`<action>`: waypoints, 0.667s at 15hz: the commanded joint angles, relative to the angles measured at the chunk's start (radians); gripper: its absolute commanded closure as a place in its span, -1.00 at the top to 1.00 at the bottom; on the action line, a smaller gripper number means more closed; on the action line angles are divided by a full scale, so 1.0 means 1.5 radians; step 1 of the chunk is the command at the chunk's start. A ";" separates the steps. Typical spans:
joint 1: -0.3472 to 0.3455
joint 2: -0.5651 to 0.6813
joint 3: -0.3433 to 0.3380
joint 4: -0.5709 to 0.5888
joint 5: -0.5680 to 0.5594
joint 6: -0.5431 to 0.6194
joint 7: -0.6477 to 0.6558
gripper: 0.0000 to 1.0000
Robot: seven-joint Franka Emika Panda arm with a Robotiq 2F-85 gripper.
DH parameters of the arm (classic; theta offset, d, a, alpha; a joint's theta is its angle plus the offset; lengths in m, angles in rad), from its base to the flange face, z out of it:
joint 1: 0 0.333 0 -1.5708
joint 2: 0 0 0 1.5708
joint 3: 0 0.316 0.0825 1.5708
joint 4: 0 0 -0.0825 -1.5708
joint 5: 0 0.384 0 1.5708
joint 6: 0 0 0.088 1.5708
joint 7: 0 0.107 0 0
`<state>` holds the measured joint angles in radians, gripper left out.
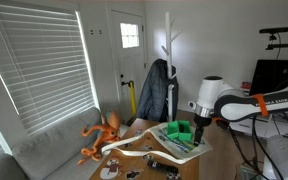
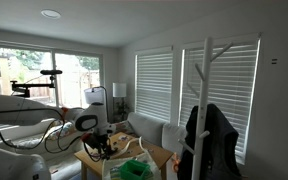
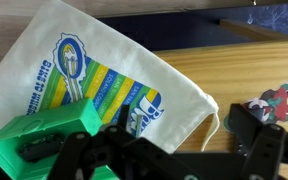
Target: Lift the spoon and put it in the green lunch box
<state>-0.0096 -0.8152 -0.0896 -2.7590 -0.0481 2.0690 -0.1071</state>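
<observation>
The green lunch box (image 1: 181,130) is a small bright green container that stands on a white printed cloth bag (image 3: 114,70) on the wooden table. It also shows in the wrist view (image 3: 44,135) at the lower left and in an exterior view (image 2: 134,170). A dark shape (image 3: 39,148) lies inside it; I cannot tell whether it is the spoon. My gripper (image 1: 196,118) hovers just above and beside the box. In the wrist view the gripper (image 3: 189,120) has its fingers spread apart, with only bag and table between them.
An orange octopus toy (image 1: 104,135) sits at the table's left side by a grey sofa (image 1: 44,150). Small dark items (image 1: 164,160) and a white curved piece (image 1: 134,150) lie near the table's front. A Christmas-patterned item (image 3: 284,100) lies right of the bag. A coat rack (image 1: 167,60) stands behind.
</observation>
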 commanded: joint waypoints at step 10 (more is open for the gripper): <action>0.024 0.056 -0.084 0.067 -0.002 -0.008 -0.203 1.00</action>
<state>-0.0036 -0.7996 -0.1257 -2.7329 -0.0479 2.0711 -0.2476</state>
